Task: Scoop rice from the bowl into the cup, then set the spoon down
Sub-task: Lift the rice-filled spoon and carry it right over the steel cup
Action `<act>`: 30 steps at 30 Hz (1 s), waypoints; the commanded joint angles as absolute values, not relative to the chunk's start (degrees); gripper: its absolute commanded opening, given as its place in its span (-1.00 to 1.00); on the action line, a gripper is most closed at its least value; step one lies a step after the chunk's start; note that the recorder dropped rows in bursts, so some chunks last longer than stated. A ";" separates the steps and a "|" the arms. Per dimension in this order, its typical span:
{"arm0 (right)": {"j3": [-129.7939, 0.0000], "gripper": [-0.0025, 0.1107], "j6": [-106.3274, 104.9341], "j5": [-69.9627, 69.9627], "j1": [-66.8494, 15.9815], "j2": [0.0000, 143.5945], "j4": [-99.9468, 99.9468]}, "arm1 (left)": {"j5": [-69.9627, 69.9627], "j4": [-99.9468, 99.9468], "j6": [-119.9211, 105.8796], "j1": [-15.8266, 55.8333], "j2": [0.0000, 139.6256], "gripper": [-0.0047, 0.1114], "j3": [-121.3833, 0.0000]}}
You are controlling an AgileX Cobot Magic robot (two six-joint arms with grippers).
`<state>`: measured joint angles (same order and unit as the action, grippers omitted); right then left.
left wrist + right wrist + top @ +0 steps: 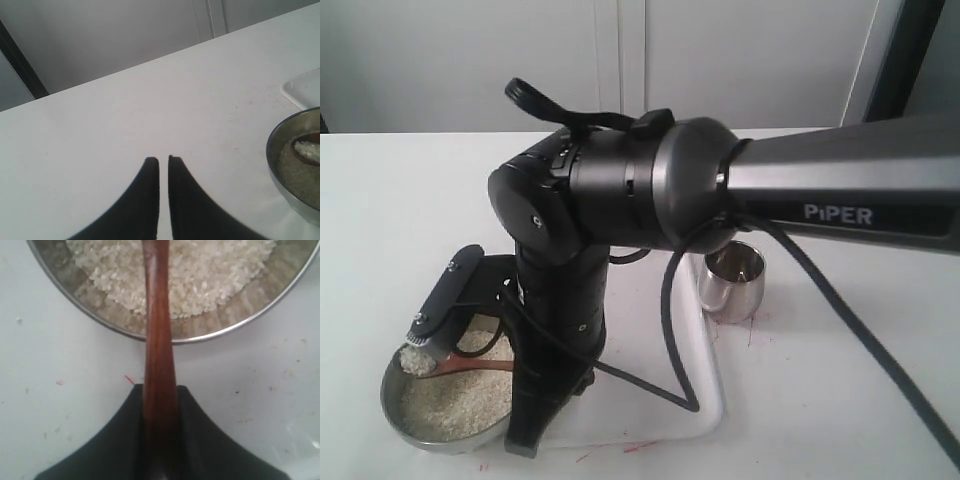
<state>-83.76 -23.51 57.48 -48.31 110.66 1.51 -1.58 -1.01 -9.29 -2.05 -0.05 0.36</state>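
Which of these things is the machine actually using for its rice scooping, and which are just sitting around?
In use: spoon, clamped in the right gripper; rice; bowl; cup.
Just there: white tray; left gripper, partly open and empty; table.

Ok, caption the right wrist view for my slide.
Right gripper clamps the wooden spoon by its handle, the far end reaching over rice in the steel bowl.
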 commanded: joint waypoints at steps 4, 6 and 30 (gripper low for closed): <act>-83.87 -0.96 -24.25 60.02 -47.90 105.75 -1.56 | -1.25 -0.51 -9.21 -1.90 0.00 -0.67 0.00; -83.87 -0.96 -23.52 63.16 -47.90 103.57 -2.75 | -1.25 -0.51 -9.21 -1.90 0.00 -0.67 0.00; -68.42 -0.96 -19.22 69.96 -26.91 80.62 -7.70 | -1.25 -0.51 -9.21 -1.90 0.00 -0.67 0.00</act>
